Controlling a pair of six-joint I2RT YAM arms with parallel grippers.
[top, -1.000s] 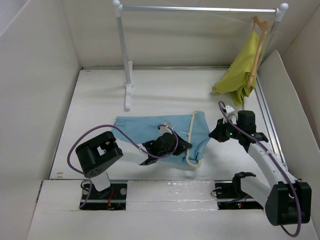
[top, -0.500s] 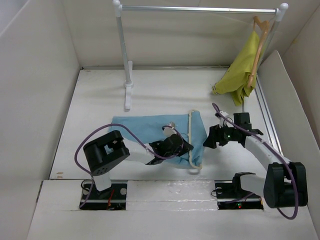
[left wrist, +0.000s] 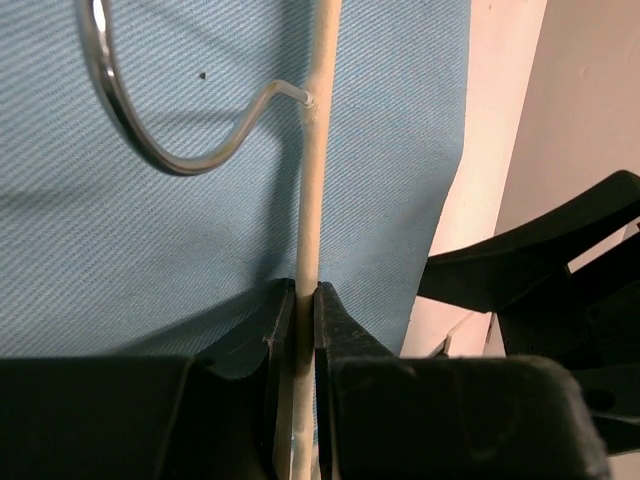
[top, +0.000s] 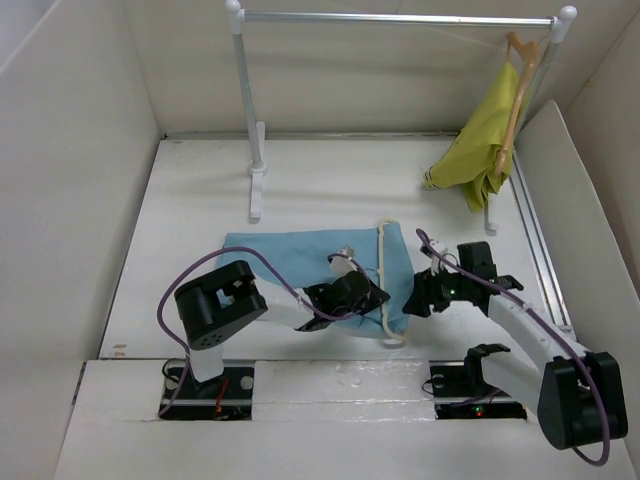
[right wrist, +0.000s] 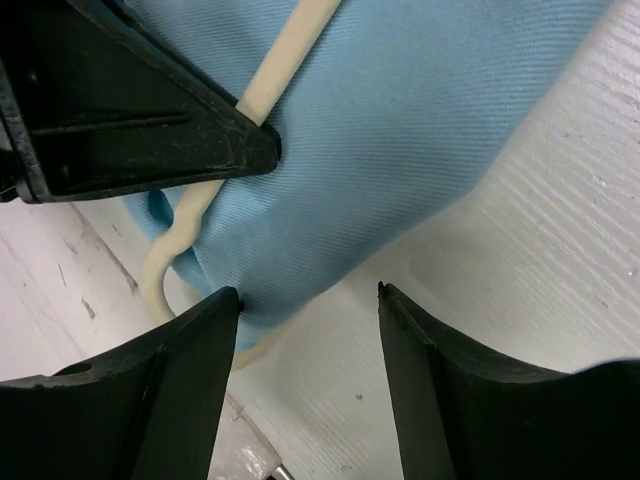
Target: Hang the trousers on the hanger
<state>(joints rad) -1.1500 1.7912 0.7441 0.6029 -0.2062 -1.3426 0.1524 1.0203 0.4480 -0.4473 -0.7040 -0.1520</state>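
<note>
The light blue trousers [top: 290, 258] lie flat on the table, the cream-white hanger's bar lying across them near their right end. In the left wrist view my left gripper [left wrist: 306, 296] is shut on the hanger's thin bar [left wrist: 317, 150], just below its metal hook [left wrist: 130, 120], with blue cloth [left wrist: 150, 250] underneath. My right gripper [right wrist: 310, 295] is open at the trousers' right edge [right wrist: 400, 130]. Its left fingertip touches the cloth fold and nothing is between the jaws. From above, it [top: 425, 296] sits just right of the hanger.
A white clothes rack [top: 400, 18] stands at the back, its foot [top: 257, 185] near the trousers' far left. A yellow-green garment [top: 480, 145] hangs on a tan wooden hanger [top: 520, 80] at the rack's right end. White walls enclose the table.
My right gripper has moved nearer and left to the trousers' right edge, and its jaws have opened. The left arm has shifted slightly right, still gripping the hanger.
</note>
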